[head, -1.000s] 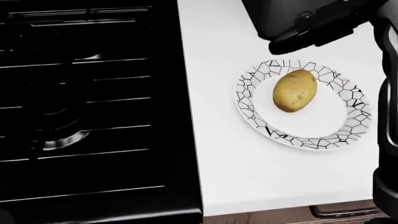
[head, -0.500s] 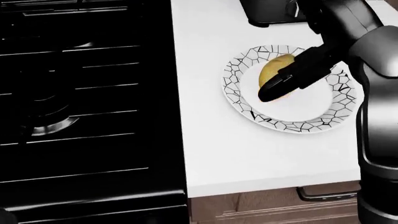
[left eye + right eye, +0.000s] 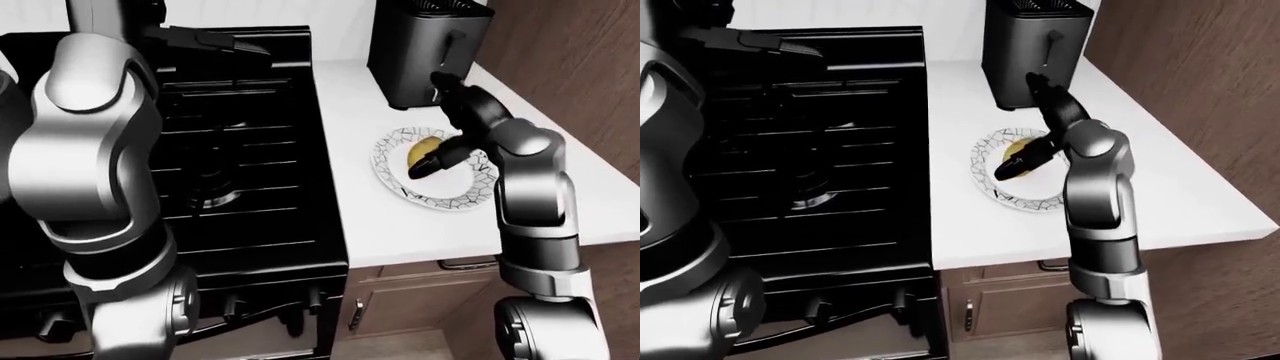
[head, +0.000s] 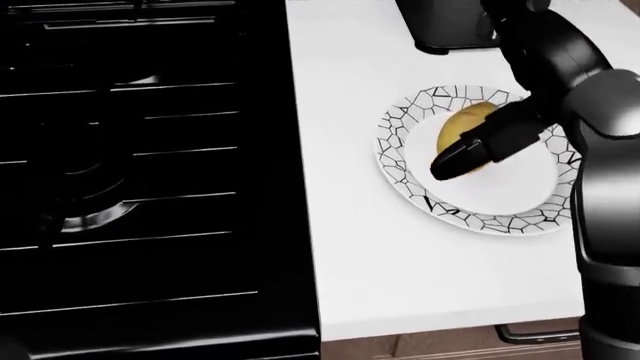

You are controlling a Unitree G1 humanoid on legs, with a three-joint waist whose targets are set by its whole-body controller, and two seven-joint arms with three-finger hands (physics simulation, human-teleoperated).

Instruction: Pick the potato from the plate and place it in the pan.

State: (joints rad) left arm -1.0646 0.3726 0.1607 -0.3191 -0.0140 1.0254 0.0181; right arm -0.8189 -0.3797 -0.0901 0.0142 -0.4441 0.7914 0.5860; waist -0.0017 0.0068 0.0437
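Potato (image 4: 461,125) on plate (image 4: 400,161), right hand (image 4: 487,148) over it; toaster (image 3: 425,52) beside.

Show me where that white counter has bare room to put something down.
The white counter is bare between the black-and-white patterned plate and its bottom edge in the head view, and in the strip beside the black stove. Crowded: the plate holds the yellow potato under the right hand, near the dark toaster.

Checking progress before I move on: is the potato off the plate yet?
No. In the head view the potato lies on the plate, with the right hand lying over it.
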